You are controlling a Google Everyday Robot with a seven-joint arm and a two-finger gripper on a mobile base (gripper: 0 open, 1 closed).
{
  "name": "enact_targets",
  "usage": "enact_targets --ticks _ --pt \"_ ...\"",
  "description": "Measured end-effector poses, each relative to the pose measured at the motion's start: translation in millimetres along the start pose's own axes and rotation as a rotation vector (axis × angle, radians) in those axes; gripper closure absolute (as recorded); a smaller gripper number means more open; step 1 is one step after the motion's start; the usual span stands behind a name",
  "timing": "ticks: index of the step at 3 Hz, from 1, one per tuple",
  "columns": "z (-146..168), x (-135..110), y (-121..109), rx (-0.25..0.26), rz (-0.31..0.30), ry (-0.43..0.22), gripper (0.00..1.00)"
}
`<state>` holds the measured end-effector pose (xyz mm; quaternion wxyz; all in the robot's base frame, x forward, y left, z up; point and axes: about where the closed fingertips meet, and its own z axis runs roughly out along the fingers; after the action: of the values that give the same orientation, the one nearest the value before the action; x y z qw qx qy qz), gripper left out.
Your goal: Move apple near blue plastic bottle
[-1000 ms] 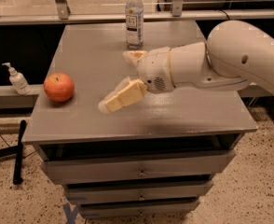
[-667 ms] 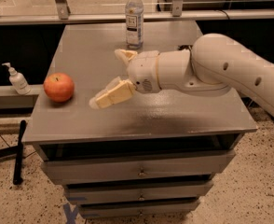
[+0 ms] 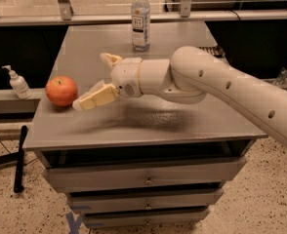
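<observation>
Checking apple (image 3: 61, 90): it sits at the left edge of the grey cabinet top (image 3: 148, 126), near the front-left corner. Stem dimple faces up. It is round, so no long axis worth calling.

Blue plastic bottle (image 3: 140, 18) stands upright at the back of the top, about centre. Long axis vertical, white cap up, label facing the camera. It is well apart from the apple.

Gripper (image 3: 91, 80) is over the left half of the top, just right of the apple, pointing left toward it. It is spread wide and holds nothing. The lower of its fingers (image 3: 95, 97) angles down-left, with its tip just beside the apple's lower right side. Can't tell if it touches. The upper finger is clear of the apple, behind it.

White arm (image 3: 231, 89) comes in from the right edge and crosses the cabinet front-to-middle.

Versus 0.7 s ago:
- Gripper has moved left; the gap to the apple is nearly closed.
- Finger spread looks about the same.
- Apple and bottle have not moved.

Other items:
- White pump dispenser (image 3: 17, 82) stands on the ledge left of the cabinet.
- Drawers (image 3: 143, 172) below the top are shut.
</observation>
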<state>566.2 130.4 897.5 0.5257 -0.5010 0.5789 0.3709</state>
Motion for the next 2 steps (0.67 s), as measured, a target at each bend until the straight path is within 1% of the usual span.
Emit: enact_targets --ticks 1,2 --pt "29.6 10.1 -0.9 -0.033 0.016 -0.001 0.0" --pt "49.2 18.6 -0.9 -0.055 0.031 0.004 0.0"
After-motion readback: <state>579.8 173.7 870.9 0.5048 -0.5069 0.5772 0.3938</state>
